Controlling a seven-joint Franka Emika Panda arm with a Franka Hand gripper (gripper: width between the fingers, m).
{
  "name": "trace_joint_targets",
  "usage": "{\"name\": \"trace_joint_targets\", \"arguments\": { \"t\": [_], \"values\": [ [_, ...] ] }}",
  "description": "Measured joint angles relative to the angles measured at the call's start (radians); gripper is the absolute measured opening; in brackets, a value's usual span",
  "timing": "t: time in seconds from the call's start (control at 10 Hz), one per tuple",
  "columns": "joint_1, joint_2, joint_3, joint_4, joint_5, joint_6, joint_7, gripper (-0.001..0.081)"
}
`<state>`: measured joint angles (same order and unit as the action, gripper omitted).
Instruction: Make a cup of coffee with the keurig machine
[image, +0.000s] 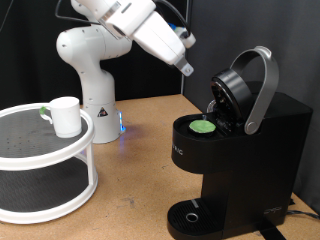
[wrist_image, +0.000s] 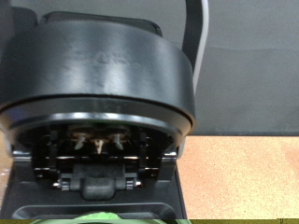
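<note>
The keurig machine (image: 262, 140) stands at the exterior view's right with its brew head (image: 235, 90) tilted open and the silver-grey handle (image: 263, 85) raised. A dark pod with a green top (image: 204, 126) sits in the open chamber. My gripper (image: 186, 68) hangs above and to the left of the open head, holding nothing that shows. The white cup (image: 66, 116) stands on the rack's top shelf at the left. The wrist view shows the underside of the open head (wrist_image: 93, 140) and a strip of the green pod top (wrist_image: 103, 219); no fingers show there.
A white two-tier round rack (image: 45, 155) stands at the exterior view's left. The arm's white base (image: 95, 85) is behind it. The machine's round drip tray (image: 190, 217) holds nothing. Brown tabletop (image: 135, 165) lies between rack and machine.
</note>
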<state>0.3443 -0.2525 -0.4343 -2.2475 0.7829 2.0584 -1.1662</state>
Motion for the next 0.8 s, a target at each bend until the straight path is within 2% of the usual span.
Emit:
{"name": "trace_joint_targets", "arguments": {
  "t": [0.4, 0.8],
  "values": [
    [-0.027, -0.024, -0.01, 0.043, -0.072, -0.066, 0.012, 0.0805],
    [-0.031, -0.024, -0.012, 0.053, -0.07, -0.086, 0.013, 0.0805]
  ]
}}
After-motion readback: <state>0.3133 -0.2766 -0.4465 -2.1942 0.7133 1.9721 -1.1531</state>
